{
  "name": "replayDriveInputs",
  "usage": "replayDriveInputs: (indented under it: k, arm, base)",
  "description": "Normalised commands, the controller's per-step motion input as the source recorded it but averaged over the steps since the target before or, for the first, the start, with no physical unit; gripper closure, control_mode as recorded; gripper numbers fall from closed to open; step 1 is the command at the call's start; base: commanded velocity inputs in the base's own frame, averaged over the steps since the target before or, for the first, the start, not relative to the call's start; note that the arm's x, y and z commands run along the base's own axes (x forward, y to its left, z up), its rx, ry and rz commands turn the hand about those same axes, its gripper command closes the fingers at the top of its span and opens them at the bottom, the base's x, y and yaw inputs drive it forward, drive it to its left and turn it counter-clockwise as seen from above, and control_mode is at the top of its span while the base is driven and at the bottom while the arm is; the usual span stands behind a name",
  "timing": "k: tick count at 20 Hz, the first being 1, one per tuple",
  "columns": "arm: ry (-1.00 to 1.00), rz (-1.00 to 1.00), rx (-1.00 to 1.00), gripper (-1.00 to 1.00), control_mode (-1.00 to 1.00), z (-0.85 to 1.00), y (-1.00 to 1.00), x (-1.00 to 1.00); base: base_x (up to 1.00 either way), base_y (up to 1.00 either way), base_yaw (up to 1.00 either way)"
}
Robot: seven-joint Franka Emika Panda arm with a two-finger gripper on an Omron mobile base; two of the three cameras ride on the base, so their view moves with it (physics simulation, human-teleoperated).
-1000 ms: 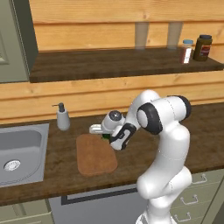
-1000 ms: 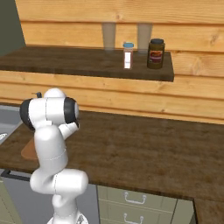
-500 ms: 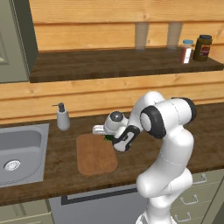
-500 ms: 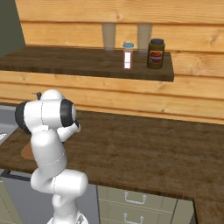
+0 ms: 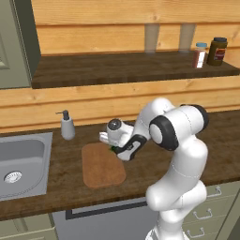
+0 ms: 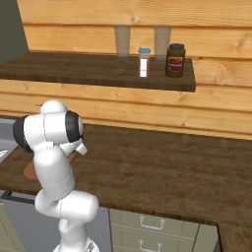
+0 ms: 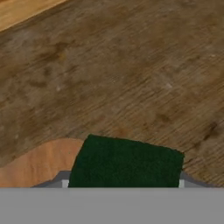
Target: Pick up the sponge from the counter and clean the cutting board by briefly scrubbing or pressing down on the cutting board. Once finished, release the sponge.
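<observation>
The sponge (image 7: 127, 162) shows its dark green top between my fingers, and my gripper (image 7: 123, 183) is shut on it. It hangs low over the dark wood counter (image 7: 131, 74), just off the rounded corner of the cutting board (image 7: 39, 165). From the left base view, the gripper (image 5: 115, 143) sits at the far right corner of the light reddish-brown cutting board (image 5: 101, 166), with a bit of green sponge (image 5: 113, 149) under the hand. A sliver of the cutting board (image 6: 29, 171) peeks out behind the arm in the right base view.
A steel sink (image 5: 21, 161) is set in the counter left of the board, with a soap dispenser (image 5: 67, 125) behind it. On the upper shelf (image 5: 126, 68) stand a shaker (image 5: 199, 55) and a dark jar (image 5: 217, 50). Open counter (image 6: 167, 172) stretches to the right.
The hand with the sponge has stayed at the board's far right corner, shifting only slightly. The arm's upper joints have swung a little to the right.
</observation>
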Motion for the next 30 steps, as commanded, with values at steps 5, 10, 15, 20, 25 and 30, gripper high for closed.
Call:
replayDriveInputs:
  k: [5,10,15,20,25,30]
  arm:
    - [0.05,-0.49,0.26,1.0,-1.0,0.21,-0.37,-0.09]
    - [0.03,-0.41,0.23,1.0,-1.0,0.23,-0.48,0.06]
    - [0.3,-0.22,0.06,1.0,-1.0,0.22,-0.01,0.52]
    - [0.24,-0.11,0.0,1.0,-1.0,0.13,0.01,0.44]
    - [0.0,-0.1,0.03,1.0,-1.0,-0.08,0.18,0.03]
    - [0.0,-0.14,0.0,1.0,-1.0,-0.2,0.19,0.0]
  base:
    - [0.0,0.0,0.0]
    - [0.0,0.0,0.0]
    - [0.0,0.0,0.0]
    - [0.0,0.0,0.0]
    - [0.0,0.0,0.0]
    - [0.0,0.0,0.0]
